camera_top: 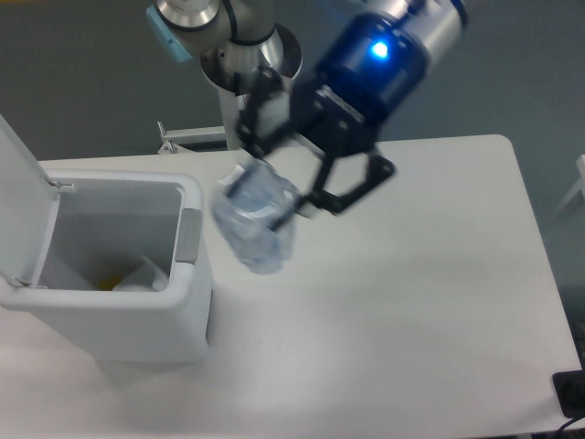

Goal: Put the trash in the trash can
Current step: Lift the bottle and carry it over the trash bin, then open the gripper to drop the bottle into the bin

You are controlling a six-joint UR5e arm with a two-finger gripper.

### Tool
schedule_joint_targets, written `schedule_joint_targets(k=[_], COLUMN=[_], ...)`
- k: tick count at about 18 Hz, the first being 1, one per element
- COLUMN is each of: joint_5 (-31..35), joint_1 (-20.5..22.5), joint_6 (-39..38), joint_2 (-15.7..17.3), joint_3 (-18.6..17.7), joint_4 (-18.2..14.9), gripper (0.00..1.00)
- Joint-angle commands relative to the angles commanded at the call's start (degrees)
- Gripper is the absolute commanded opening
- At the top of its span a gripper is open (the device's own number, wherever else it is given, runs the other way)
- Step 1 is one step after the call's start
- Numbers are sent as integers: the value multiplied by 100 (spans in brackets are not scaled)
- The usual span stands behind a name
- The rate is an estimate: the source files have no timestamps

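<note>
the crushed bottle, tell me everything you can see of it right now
The crushed bottle is clear, crinkled plastic with a bluish tint, blurred in the picture. It hangs tilted in the air, lifted off the table, held at its upper end by the gripper, whose black fingers close around it. It sits just right of the open trash can, near the grey tab, not yet over the opening. Cap and label cannot be made out.
</note>
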Motion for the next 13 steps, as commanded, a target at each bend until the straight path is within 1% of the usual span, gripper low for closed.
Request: schedule_joint_targets(k=[1,2,5,8,9,11,13], joint_5=[0,0,9,9,9,26,26], joint_1=[-123,-220,-466,-633,-712,-871,-889], joint_6=[17,18,18,192,280,325,456], joint_2=[53,79,185,273,282,360,396], joint_3=[-79,-184,-544,-1010,-1168,-1415,-1643], joint_4=[9,96,447,597,632,659,790], gripper=[28,28,29,30,34,35,38])
